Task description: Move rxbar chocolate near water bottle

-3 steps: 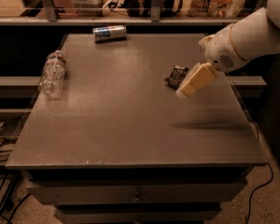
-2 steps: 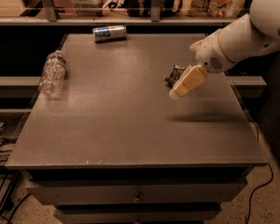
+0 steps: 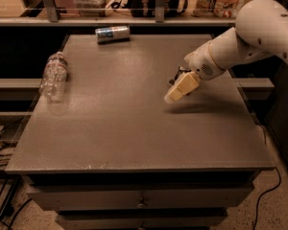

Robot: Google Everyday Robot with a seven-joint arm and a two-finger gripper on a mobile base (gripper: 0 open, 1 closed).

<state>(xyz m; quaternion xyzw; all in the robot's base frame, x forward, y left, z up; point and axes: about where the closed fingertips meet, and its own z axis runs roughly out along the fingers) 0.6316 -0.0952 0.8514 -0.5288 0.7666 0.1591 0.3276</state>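
rxbar chocolate (image 3: 177, 76), dark, behind cream hand (image 3: 170, 97)

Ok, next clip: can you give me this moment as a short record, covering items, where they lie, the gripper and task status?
table: dark flat top
bottle: lying on its side near the table's left edge
bar: right part of the table, mostly hidden behind the gripper
can: on its side near the far edge
gripper: over the table's right half, just in front of the bar, angled down and left
gripper-bar contact: cannot tell
task status: bar and bottle are on opposite sides of the table; move not yet done
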